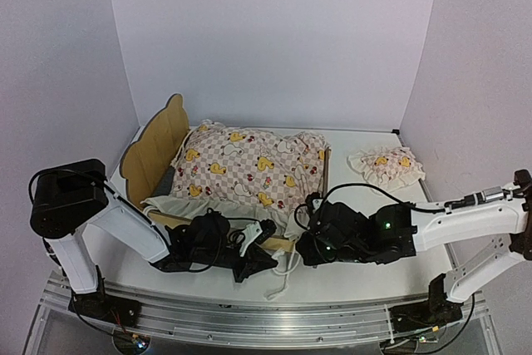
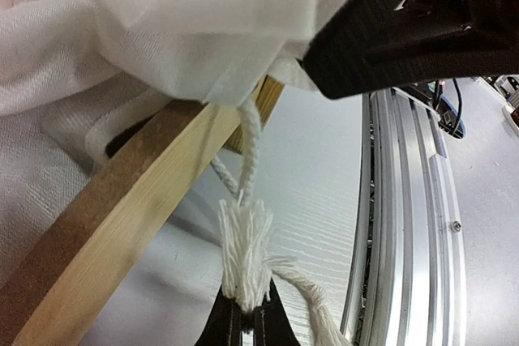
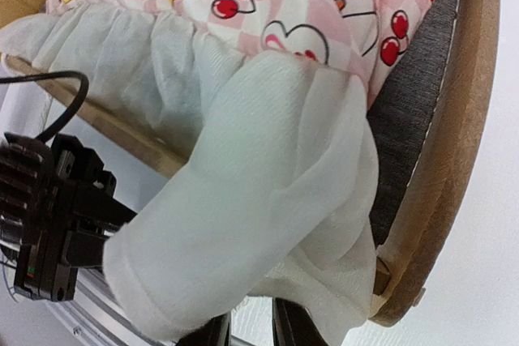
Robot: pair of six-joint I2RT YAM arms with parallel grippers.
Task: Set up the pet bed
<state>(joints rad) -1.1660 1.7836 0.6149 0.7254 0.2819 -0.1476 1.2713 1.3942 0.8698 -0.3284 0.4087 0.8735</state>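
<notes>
Dressing the pet bed, left of centre, quilt already laid over it.
At left, left gripper pinched shut on a white corded tassel beside the near rail. At the foot corner, right gripper parted only slightly, ruffle draped over it, nothing clearly pinched. Far right, pillow lying apart. Next, probably: smoothing the hem, then fetching that pillow with a soft pinch.

The left arm and right arm are seen stretched low and inward. The left gripper is clamped on a white tassel, while the right gripper is held with jaws slightly parted.
</notes>
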